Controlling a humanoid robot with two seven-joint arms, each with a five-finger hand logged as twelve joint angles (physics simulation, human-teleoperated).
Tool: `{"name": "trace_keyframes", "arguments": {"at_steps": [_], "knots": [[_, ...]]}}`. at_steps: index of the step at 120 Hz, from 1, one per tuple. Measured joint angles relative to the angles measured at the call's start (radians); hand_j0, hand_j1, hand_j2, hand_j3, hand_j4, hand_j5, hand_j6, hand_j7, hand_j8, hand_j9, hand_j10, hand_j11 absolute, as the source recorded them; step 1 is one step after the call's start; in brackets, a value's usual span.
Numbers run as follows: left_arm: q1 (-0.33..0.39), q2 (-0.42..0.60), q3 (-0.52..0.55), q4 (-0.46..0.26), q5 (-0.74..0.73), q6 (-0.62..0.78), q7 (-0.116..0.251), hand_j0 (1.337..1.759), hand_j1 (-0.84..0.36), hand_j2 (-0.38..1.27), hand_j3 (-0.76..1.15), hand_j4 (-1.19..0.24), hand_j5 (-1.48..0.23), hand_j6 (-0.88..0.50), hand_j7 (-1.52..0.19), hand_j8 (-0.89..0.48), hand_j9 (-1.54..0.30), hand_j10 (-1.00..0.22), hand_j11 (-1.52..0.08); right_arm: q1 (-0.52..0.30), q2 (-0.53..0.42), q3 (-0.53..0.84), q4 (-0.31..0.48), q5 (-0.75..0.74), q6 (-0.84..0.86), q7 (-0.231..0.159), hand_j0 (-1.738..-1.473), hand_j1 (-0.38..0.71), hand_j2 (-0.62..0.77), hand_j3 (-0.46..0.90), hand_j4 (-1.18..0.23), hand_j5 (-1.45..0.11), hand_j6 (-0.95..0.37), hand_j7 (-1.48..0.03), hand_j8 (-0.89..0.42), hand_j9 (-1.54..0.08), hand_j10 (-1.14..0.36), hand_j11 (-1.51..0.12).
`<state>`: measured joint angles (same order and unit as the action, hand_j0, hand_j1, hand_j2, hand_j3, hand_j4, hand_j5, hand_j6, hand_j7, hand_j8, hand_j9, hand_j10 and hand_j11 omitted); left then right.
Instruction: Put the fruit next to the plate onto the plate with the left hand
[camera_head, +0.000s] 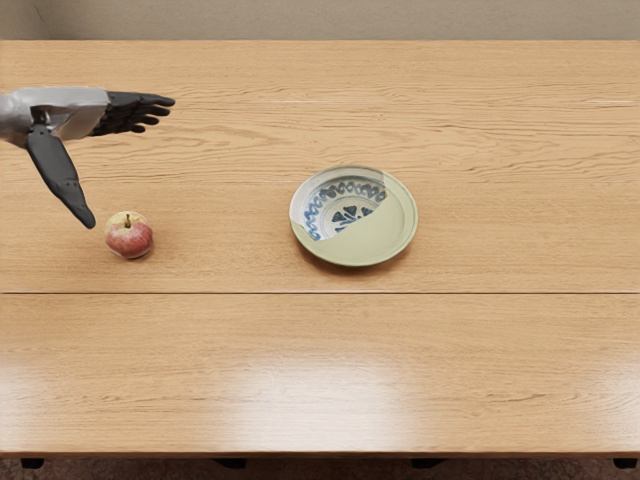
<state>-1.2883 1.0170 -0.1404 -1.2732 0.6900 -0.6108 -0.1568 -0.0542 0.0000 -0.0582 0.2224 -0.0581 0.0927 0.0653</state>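
A red-and-yellow apple (129, 236) sits on the wooden table at the left. To its right, well apart, lies a pale green plate (388, 236) with a blue pattern on its inner left half; nothing is on it. My left hand (100, 140) comes in from the left edge, above and behind the apple. Its fingers (140, 110) stretch out to the right and its thumb (60, 175) points down toward the apple, ending just to the apple's upper left. The hand is open and holds nothing.
The wooden table (320, 350) fills the view, with a seam running across it below the apple and plate. A wall edge shows along the top.
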Motion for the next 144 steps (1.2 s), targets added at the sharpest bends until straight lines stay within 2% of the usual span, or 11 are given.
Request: {"name": "trace_keyframes", "arguments": {"at_steps": [15,31,37,41,55,66,72,79,100,124,144], "knots": [[0.000,0.003,0.000,0.000,0.004,0.000,0.004,1.658,0.35,0.00,0.00,-0.01,0.00,-0.01,0.00,-0.01,0.00,0.00,0.00,-0.001,0.000,0.002,-0.001,0.001,-0.002,0.000,-1.658,-0.33,0.00,0.00,-0.01,-0.02,-0.01,-0.02,-0.01,-0.02,-0.01,-0.02],[0.000,0.000,-0.001,0.000,-0.003,0.000,0.043,1.658,0.35,0.00,0.00,-0.01,0.00,-0.01,0.00,-0.01,0.00,0.00,0.00,-0.001,0.000,0.001,0.000,0.001,-0.003,0.000,-1.658,-0.33,0.00,0.00,-0.01,-0.02,-0.01,-0.02,-0.01,-0.02,-0.01,-0.02],[-0.003,0.000,-0.002,0.000,-0.023,0.000,0.081,1.658,0.35,0.00,0.00,-0.01,0.00,-0.01,0.00,-0.01,0.00,0.00,0.00,-0.001,0.000,0.001,0.000,0.001,-0.003,0.000,-1.658,-0.33,0.00,0.00,-0.01,-0.02,-0.01,-0.02,-0.01,-0.02,-0.01,-0.02],[-0.023,-0.001,-0.002,-0.002,-0.033,0.000,0.130,1.658,0.35,0.00,0.00,-0.01,0.00,-0.01,0.00,-0.01,0.00,0.00,0.00,-0.001,0.000,0.001,0.000,0.001,-0.003,0.000,-1.658,-0.33,0.00,0.00,-0.01,-0.02,-0.01,-0.02,-0.01,-0.02,-0.01,-0.02],[-0.094,-0.018,-0.004,-0.024,-0.052,0.000,0.357,1.658,0.35,0.00,0.00,-0.01,0.00,-0.01,0.00,-0.01,0.00,0.00,0.00,0.000,0.000,0.000,0.000,0.001,-0.002,0.000,-1.658,-0.33,0.00,0.00,-0.01,-0.02,-0.01,-0.02,-0.01,-0.02,-0.01,-0.02],[-0.114,-0.025,-0.027,-0.075,-0.053,0.000,0.577,1.658,0.35,0.00,0.00,-0.01,0.00,-0.01,0.00,-0.01,0.00,-0.01,0.00,0.001,0.000,0.000,0.000,0.001,-0.002,0.000,-1.658,-0.33,0.00,0.00,-0.01,-0.02,-0.01,-0.02,-0.01,-0.02,-0.01,-0.02],[-0.125,-0.023,-0.037,-0.107,-0.039,0.000,0.650,1.658,0.35,0.00,0.00,-0.01,0.00,-0.01,0.00,-0.01,0.00,0.00,0.00,0.001,0.000,0.001,0.000,0.001,-0.002,0.000,-1.658,-0.33,0.00,0.00,-0.01,-0.02,-0.01,-0.02,-0.01,-0.02,-0.01,-0.02],[-0.137,-0.014,-0.045,-0.154,-0.015,0.000,0.700,1.658,0.35,0.00,0.00,-0.01,0.00,-0.01,0.00,-0.01,0.00,-0.01,0.00,0.002,0.000,0.001,0.000,0.001,-0.002,0.000,-1.658,-0.33,0.00,0.00,-0.01,-0.02,-0.01,-0.02,-0.01,-0.02,-0.01,-0.02],[-0.133,-0.019,-0.054,-0.256,0.054,0.000,0.755,1.658,0.35,0.00,0.00,-0.01,0.00,-0.01,0.00,-0.01,0.00,-0.01,0.00,0.003,0.000,0.002,0.000,0.001,-0.002,0.000,-1.658,-0.33,0.00,0.00,-0.01,-0.02,-0.01,-0.02,-0.01,-0.02,-0.01,-0.02],[-0.079,-0.016,-0.046,-0.364,0.219,0.087,0.766,1.658,0.35,0.00,0.00,-0.01,0.00,-0.01,0.00,-0.01,0.00,-0.01,0.00,0.004,0.000,0.003,0.000,0.001,-0.003,0.000,-1.658,-0.33,0.00,0.00,-0.01,-0.02,-0.01,-0.02,-0.01,-0.02,-0.01,-0.02],[-0.041,-0.076,-0.040,-0.377,0.356,0.217,0.767,1.658,0.35,0.00,0.00,-0.01,0.00,-0.01,0.00,-0.01,0.00,-0.01,0.00,0.005,0.000,0.003,0.000,0.001,-0.003,0.000,-1.658,-0.33,0.00,0.00,-0.01,-0.02,-0.01,-0.02,-0.01,-0.02,-0.01,-0.02]]}}
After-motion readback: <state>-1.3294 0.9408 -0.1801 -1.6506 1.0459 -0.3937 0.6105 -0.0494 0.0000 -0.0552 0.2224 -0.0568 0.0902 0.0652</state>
